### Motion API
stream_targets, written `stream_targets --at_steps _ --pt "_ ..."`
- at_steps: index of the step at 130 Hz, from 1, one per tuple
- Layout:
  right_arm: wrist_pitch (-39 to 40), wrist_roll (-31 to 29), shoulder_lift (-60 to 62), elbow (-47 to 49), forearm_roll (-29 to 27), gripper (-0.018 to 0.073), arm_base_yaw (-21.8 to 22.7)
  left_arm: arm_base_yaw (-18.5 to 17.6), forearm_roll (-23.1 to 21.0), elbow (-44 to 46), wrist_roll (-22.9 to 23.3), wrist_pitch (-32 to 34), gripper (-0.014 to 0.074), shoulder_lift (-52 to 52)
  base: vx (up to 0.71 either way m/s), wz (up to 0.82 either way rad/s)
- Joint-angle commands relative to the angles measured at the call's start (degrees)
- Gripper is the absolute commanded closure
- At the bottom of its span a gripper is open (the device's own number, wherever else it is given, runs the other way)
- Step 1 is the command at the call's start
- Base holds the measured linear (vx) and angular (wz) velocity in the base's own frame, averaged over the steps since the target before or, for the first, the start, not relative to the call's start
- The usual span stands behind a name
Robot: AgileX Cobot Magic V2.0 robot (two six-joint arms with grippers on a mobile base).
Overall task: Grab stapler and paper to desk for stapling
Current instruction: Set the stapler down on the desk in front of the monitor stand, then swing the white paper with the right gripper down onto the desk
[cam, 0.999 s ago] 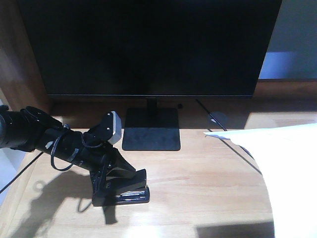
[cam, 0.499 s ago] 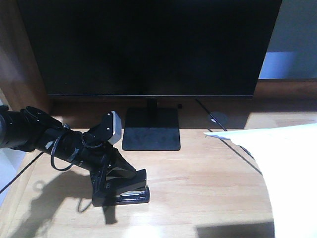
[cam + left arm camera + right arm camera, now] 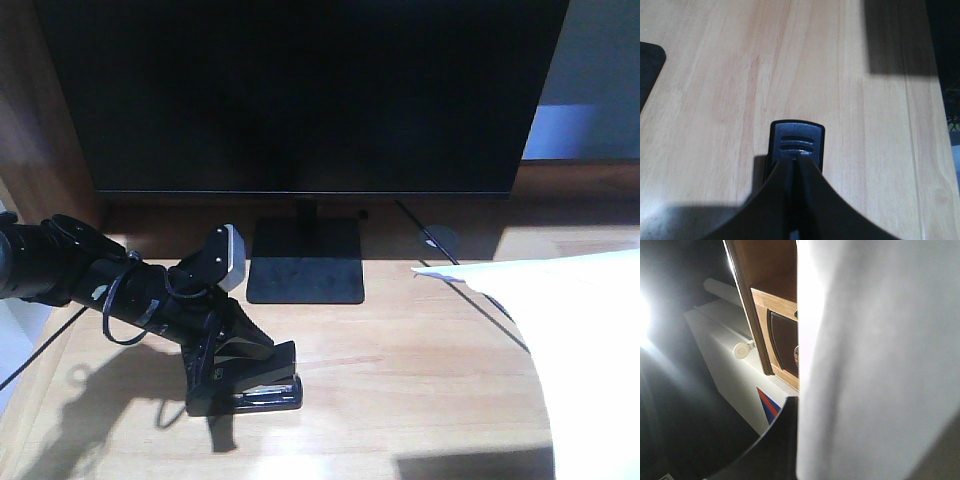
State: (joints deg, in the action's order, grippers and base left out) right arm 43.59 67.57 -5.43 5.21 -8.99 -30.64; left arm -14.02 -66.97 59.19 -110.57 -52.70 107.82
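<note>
The black stapler (image 3: pixel 252 385) rests on the light wood desk (image 3: pixel 400 370) at the front left, its nose pointing right. My left gripper (image 3: pixel 236 346) is shut on its top from the left. In the left wrist view the two dark fingers (image 3: pixel 780 190) close over the stapler's ribbed nose (image 3: pixel 797 140), with the desk (image 3: pixel 715 75) below. The white paper (image 3: pixel 580 330) hangs over the desk's right side. In the right wrist view the paper (image 3: pixel 875 360) fills the right half, and my right gripper (image 3: pixel 798 407) is shut on its edge; only one dark finger (image 3: pixel 782 440) shows.
A large black monitor (image 3: pixel 300 90) stands at the back on a flat black base (image 3: pixel 305 260). A dark cable (image 3: pixel 470 290) runs from behind it under the paper. A wooden side panel (image 3: pixel 40 120) rises at the left. A wooden cabinet (image 3: pixel 772 305) shows behind the paper.
</note>
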Motion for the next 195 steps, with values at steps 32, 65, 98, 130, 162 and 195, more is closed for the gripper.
stream_targets --at_steps 32,65,98,130,162,195 --pt "3.4 -0.6 -0.7 1.6 1.1 0.0565 0.3 -0.2 -2.6 0.8 0.6 -2.1 0.0604 -2.6 0.00 0.00" --pt "4.2 -0.9 -0.7 1.6 -4.2 0.0565 0.3 -0.2 -2.6 0.8 0.6 -2.1 0.0604 -2.6 0.00 0.00" --pt "6.5 -8.3 -4.4 2.8 -6.1 0.0565 0.3 -0.2 -2.6 0.8 0.6 -2.1 0.0604 -2.6 0.00 0.00" --pt "9.1 -11.2 -14.9 5.6 -7.6 0.0561 0.3 -0.2 -2.6 0.8 0.6 -2.1 0.0604 -2.6 0.00 0.00" --pt "19.6 -10.7 -28.2 5.8 -9.2 0.0562 0.3 -0.2 -2.6 0.8 0.6 -2.1 0.0604 -2.6 0.00 0.00" --pt "26.1 -10.5 -38.8 5.8 -11.1 0.0562 0.4 -0.2 -2.6 0.8 0.6 -2.1 0.0604 -2.6 0.00 0.00"
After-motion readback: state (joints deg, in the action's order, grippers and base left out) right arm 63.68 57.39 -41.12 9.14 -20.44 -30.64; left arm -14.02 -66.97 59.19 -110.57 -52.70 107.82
